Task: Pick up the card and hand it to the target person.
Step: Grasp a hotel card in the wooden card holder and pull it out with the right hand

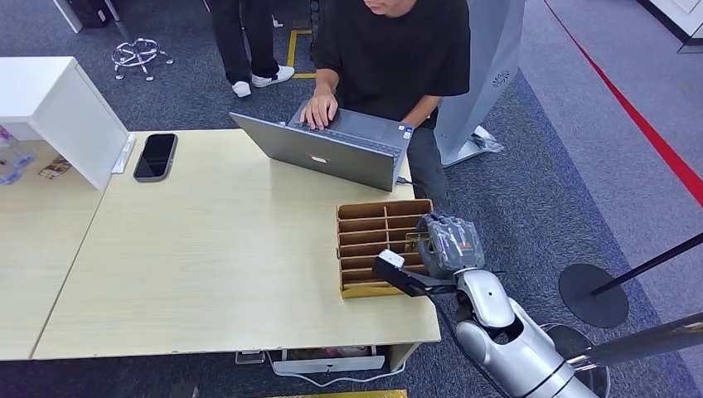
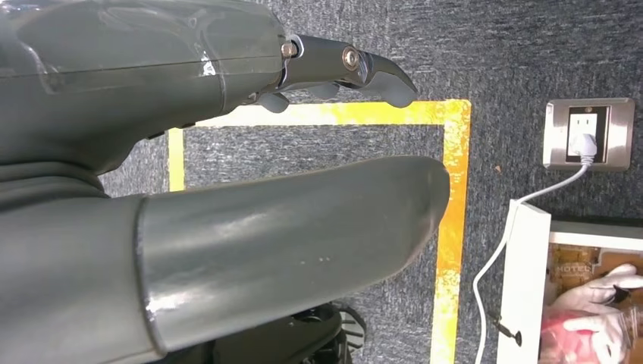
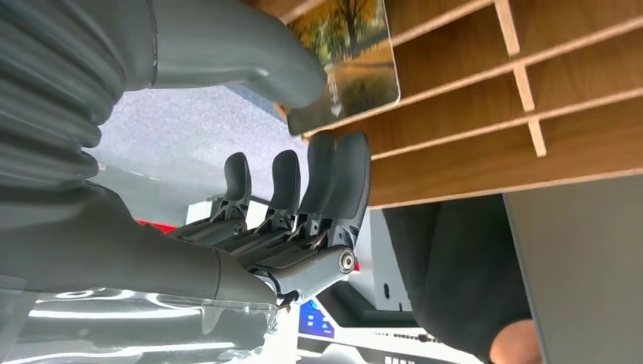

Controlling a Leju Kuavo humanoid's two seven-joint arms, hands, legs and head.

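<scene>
Over at the slotted wooden card rack [image 1: 377, 240] near the pale table's [image 1: 207, 265] right edge, the right hand [image 3: 250, 136] reaches in sideways, thumb and curled fingers seemingly pinching the thin, stiff, glossy photo-printed card [image 3: 349, 64] by its protruding edge, light and likely slippery.

The bench [image 1: 207, 249] is pale wood-grain laminate, smooth and matt. The slotted organiser [image 1: 365, 236] looks like brown, unvarnished thin wood or board with a dull face. The card [image 3: 345, 64] is glossy, its printed picture catching light. The right hand [image 1: 450, 243] has a ribbed grey rubbery cover, and its fingers [image 3: 334, 182] are dark, smooth matt plastic. The left hand [image 2: 227, 197] shows a semi-gloss grey thumb. The laptop [image 1: 332, 149] is brushed grey metal. The phone [image 1: 155, 156] is glossy black. The floor [image 1: 564, 149] is rough grey carpet.
</scene>
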